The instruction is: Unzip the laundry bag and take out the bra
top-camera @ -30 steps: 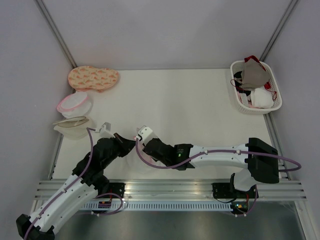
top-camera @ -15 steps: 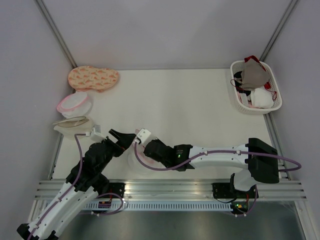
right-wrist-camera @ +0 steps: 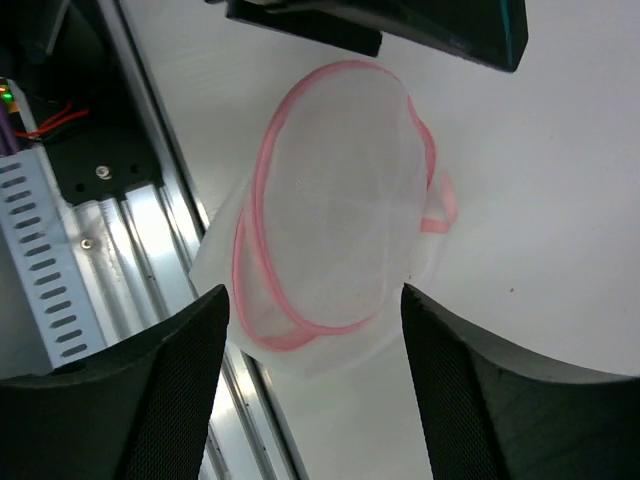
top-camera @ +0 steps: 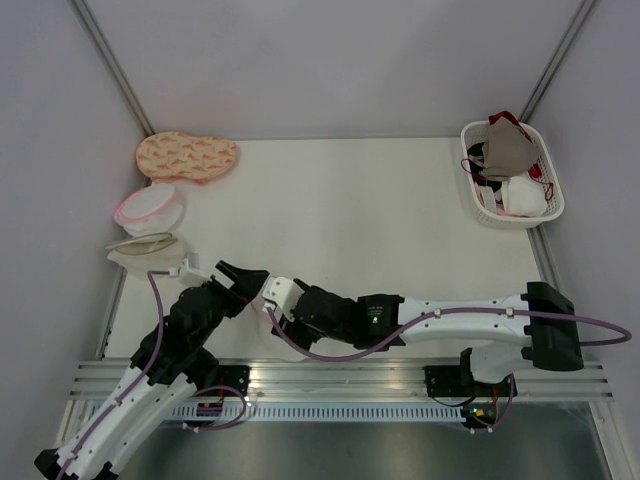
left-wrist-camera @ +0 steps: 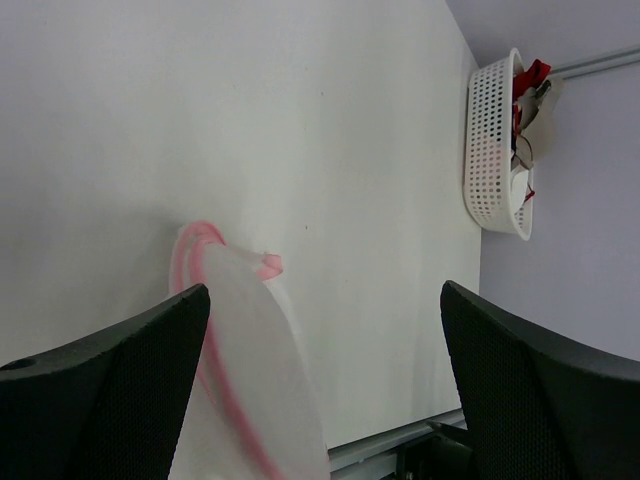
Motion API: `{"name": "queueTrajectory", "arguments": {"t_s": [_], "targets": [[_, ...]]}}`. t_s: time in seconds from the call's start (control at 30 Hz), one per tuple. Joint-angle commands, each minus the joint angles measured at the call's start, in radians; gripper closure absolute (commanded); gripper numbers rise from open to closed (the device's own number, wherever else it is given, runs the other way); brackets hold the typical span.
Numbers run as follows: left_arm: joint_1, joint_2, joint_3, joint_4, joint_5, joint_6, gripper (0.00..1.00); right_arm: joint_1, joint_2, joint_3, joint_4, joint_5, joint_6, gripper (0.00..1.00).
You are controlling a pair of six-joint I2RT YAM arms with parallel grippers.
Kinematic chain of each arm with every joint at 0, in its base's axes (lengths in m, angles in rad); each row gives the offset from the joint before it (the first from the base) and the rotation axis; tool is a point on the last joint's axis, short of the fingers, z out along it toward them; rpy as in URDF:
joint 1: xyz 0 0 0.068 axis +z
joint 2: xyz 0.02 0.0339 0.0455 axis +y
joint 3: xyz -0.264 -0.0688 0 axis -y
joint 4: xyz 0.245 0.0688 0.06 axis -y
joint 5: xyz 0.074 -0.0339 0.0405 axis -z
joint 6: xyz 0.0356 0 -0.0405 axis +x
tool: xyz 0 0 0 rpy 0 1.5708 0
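Note:
The laundry bag (right-wrist-camera: 335, 210), see-through white mesh with a pink zipper rim, lies flat on the table by its front edge, and no garment shows through the mesh. My right gripper (right-wrist-camera: 315, 300) hovers over it, open, touching nothing. My left gripper (left-wrist-camera: 325, 330) is open too, with the laundry bag (left-wrist-camera: 250, 370) low beside its left finger. In the top view both grippers, left (top-camera: 240, 275) and right (top-camera: 272, 298), meet over the bag and hide most of it. The taupe bra (top-camera: 510, 148) rests on top of the white basket (top-camera: 475, 195) at the far right.
Three other bags lie along the left wall: an orange patterned one (top-camera: 187, 155), a fuller pink-rimmed one (top-camera: 150, 207) and a beige-rimmed one (top-camera: 148, 250). The basket also holds red, black and white garments. A metal rail (top-camera: 340, 375) runs along the table's front edge.
Both grippers opened, the left first and then the right, letting go of the bag, which now rests on the table. The right arm shifted a little right and nearer the front edge.

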Motion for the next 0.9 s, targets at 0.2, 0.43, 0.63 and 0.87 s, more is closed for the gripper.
{"name": "queueTrajectory", "arguments": {"t_s": [0.2,0.43,0.63,0.87], "targets": [[0.000,0.008,0.083,-0.093,0.041,-0.012,0.00,0.005,-0.173,0.014,-0.048,0.036,0.033,0.13],[0.000,0.189,0.177,-0.242,0.134,0.130,0.01,-0.023,-0.224,0.006,-0.123,0.332,0.121,0.09],[0.000,0.385,0.171,-0.222,0.304,0.291,0.01,-0.093,-0.228,-0.026,-0.169,0.382,0.280,0.08],[-0.028,0.485,0.189,-0.165,0.419,0.380,0.03,-0.176,-0.237,-0.107,-0.181,0.380,0.467,0.07]]}}
